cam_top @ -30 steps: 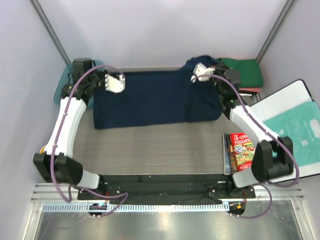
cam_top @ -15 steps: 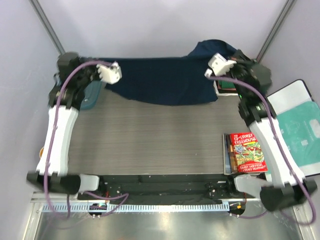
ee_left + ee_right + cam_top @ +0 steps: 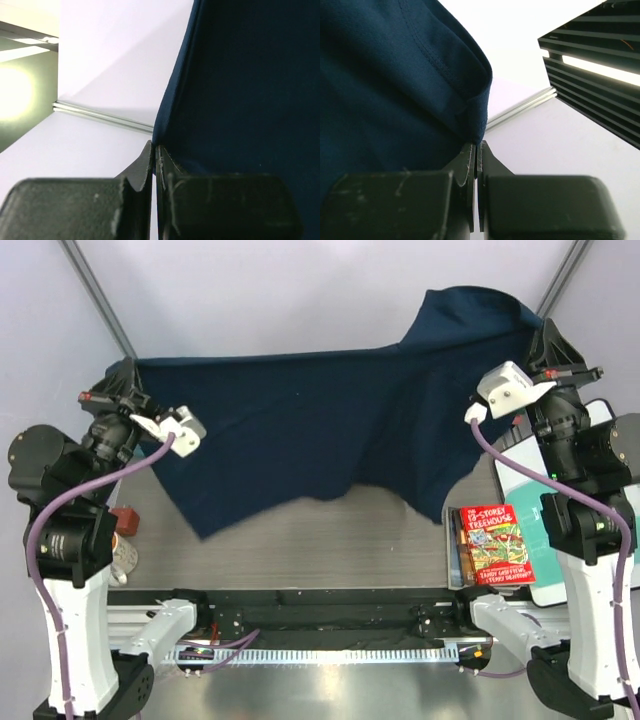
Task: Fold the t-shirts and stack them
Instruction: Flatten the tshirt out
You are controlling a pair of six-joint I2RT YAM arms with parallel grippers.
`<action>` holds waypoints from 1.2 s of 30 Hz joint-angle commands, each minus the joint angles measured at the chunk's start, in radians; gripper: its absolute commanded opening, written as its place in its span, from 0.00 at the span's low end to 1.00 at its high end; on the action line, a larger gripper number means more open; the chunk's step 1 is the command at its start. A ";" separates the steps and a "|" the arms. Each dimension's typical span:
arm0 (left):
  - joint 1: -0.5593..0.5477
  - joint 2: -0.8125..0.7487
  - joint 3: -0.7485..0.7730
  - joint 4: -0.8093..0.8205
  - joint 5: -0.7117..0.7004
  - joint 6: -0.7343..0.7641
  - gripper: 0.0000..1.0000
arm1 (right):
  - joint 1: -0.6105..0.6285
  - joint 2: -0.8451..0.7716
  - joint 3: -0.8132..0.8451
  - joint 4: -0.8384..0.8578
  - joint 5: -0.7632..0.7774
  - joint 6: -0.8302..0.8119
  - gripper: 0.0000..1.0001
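Observation:
A dark navy t-shirt (image 3: 320,430) hangs spread in the air between my two raised arms, its lower edge loose above the table (image 3: 300,550). My left gripper (image 3: 118,388) is shut on the shirt's left corner; in the left wrist view its fingertips (image 3: 154,146) pinch the cloth edge (image 3: 240,90). High at the right, my right gripper (image 3: 548,340) is shut on the other corner. The right wrist view shows a hemmed fold (image 3: 420,75) clamped at the tips of the gripper (image 3: 477,144). The hanging shirt hides the back of the table.
A red book (image 3: 495,545) lies at the table's right edge. Beside it a white board carries a teal-printed plastic bag (image 3: 585,495). A small reddish object (image 3: 125,520) and a pale one (image 3: 120,562) sit by the left arm. Walls close in on both sides.
Both arms have risen and drawn back toward the near side, lifting the navy shirt off the table. It was already held up at its far edge a second ago and now hangs stretched between the grippers.

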 commanded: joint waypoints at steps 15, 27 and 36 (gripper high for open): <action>0.037 0.956 0.455 0.067 -0.097 0.283 0.00 | -0.029 0.723 0.116 0.350 0.042 -0.099 0.01; -0.036 0.916 0.628 1.011 -0.324 0.116 0.00 | -0.060 0.855 0.693 0.739 0.186 -0.119 0.01; -0.058 0.866 0.400 1.117 -0.448 0.134 0.00 | -0.054 0.621 0.070 0.891 0.154 -0.110 0.01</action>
